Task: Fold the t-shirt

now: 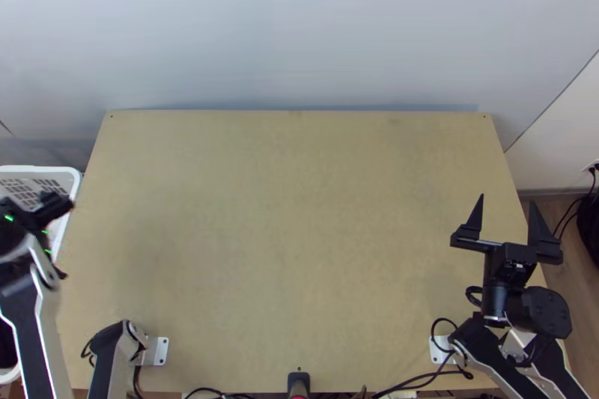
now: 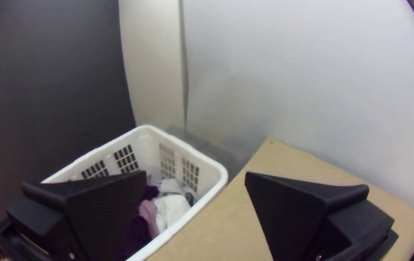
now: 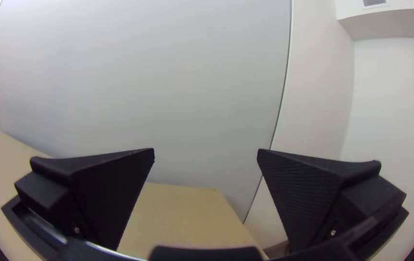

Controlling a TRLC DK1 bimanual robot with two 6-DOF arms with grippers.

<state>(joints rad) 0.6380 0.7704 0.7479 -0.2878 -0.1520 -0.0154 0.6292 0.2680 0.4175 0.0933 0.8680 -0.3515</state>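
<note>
Pale wall [image 1: 299, 32] backs the light wooden table [image 1: 299, 234]. I judge the t-shirt lies among bunched white, pink and purple cloths [image 2: 172, 209] in the white plastic basket [image 2: 141, 145]. With my black left gripper [image 2: 195, 173] spread wide, I'd pinch one garment, lifting clear; the black right gripper [image 1: 507, 199], also wide, could help spread it.

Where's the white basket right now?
In the top view, the white basket is at the far left, just beside the left edge of the table, with the left gripper partly in front of it.
</note>
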